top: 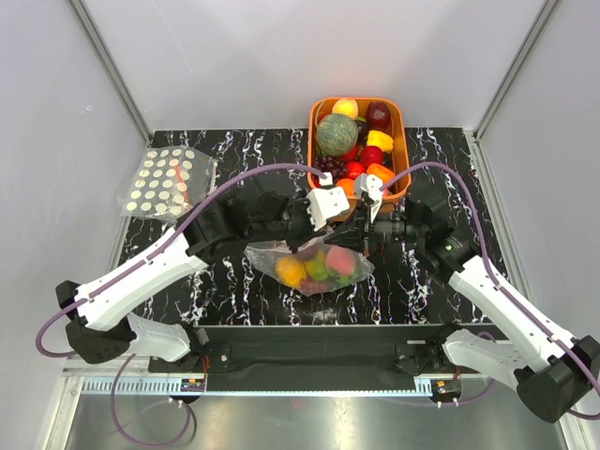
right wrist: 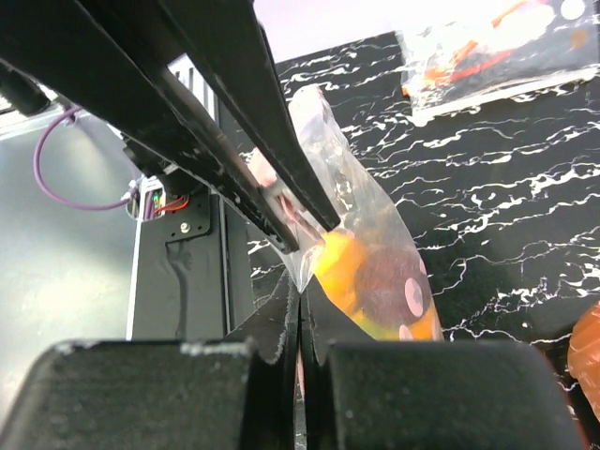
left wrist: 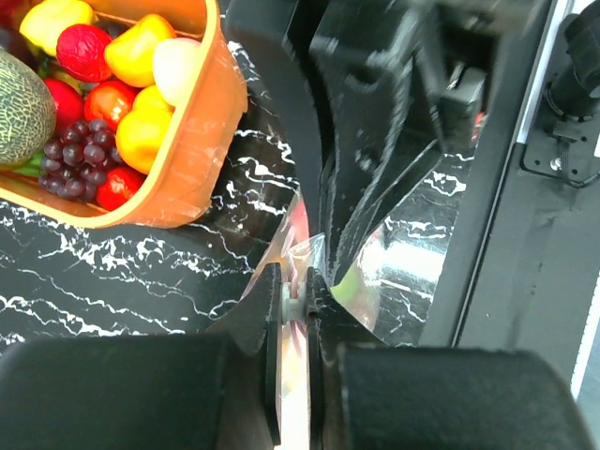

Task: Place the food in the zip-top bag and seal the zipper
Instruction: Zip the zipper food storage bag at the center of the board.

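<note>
Top view: bag (top: 272, 255) with food (top: 317, 267) inside is sitting mid-worktop (top: 234, 150), on the near side of the basket (top: 401, 141), its far-right edge running up under both wrists. The fingertips are getting lost in the dark cluster there, so this view isn't showing either grip

Left wrist cam is filling that in: left hand (left wrist: 298, 302) is clenching on a fold of clear bag film, with film showing between the fingers (left wrist: 272, 375). The right arm's black body is blocking most of the bag beyond, so only a sliver of film with something green behind it is showing. The basket is getting cut off at the frame's left and top edges

Right wrist cam: right hand (right wrist: 300, 314) is pressing fully together on the bag's edge, film running down into the tips. The left hand's fingers are crossing in from upper left and pinching the same edge a little further along. Yellow-orange and dark red food is showing through the film just beyond

Zipper: mouth edge is sitting under both hands. There's a pink patch between the left fingers in the right wrist cam, but I can't tell if the seal is pressed shut

Second bag (top: 167, 181), cream dots, is lying at the far-left corner, well apart. Right wrist cam is catching it blurred at top right
</note>
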{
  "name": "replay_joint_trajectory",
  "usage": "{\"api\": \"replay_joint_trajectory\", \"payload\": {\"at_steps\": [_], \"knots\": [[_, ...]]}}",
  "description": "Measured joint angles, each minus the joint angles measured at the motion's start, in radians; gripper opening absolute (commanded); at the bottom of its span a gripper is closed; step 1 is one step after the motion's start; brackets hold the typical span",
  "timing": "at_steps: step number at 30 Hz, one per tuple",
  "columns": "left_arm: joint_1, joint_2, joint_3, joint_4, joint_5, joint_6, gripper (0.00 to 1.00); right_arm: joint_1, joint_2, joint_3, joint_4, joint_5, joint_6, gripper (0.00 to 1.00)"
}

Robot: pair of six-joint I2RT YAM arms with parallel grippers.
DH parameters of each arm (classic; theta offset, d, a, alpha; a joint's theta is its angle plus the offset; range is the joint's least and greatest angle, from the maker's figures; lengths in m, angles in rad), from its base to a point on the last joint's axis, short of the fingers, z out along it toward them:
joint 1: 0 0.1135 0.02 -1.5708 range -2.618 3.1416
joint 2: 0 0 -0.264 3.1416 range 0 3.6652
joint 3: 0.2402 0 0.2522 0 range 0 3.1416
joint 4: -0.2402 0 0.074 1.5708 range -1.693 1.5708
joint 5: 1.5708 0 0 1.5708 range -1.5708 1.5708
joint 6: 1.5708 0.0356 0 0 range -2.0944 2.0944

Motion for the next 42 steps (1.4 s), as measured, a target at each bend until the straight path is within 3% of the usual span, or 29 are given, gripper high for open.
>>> {"api": "replay_joint_trajectory", "payload": {"at_steps": [4,7,8,13,16,18,26,38,42], "knots": [[-0.008,-0.032,-0.060,0.065,-0.005,-0.001,0.00,-0.012,-0.032,-0.022,0.011,0.023,0.027,0.01],[-0.009,-0.061,-0.102,0.092,-0.011,0.000,0.00,-0.022,-0.033,-0.023,0.011,0.018,0.041,0.45],[-0.007,-0.073,-0.113,0.080,-0.014,0.000,0.00,-0.028,-0.034,-0.023,0.013,0.011,0.040,0.51],[0.000,-0.097,-0.117,0.050,-0.008,0.002,0.00,-0.039,-0.021,-0.012,0.014,-0.052,0.033,0.52],[-0.001,-0.096,-0.117,0.043,0.003,0.005,0.00,-0.039,-0.014,0.002,0.013,-0.094,0.031,0.51],[-0.001,-0.096,-0.116,0.043,0.013,0.008,0.00,-0.039,-0.008,0.015,0.012,-0.115,0.026,0.44],[0.000,-0.096,-0.114,0.039,0.047,0.010,0.00,-0.039,0.056,0.075,0.004,-0.177,0.014,0.44],[-0.001,-0.096,-0.099,0.032,0.073,0.012,0.00,-0.019,0.107,0.086,-0.034,-0.189,-0.011,0.34],[0.000,-0.096,-0.099,0.031,0.075,0.012,0.00,0.002,0.119,0.091,-0.034,-0.189,-0.019,0.00]]}}
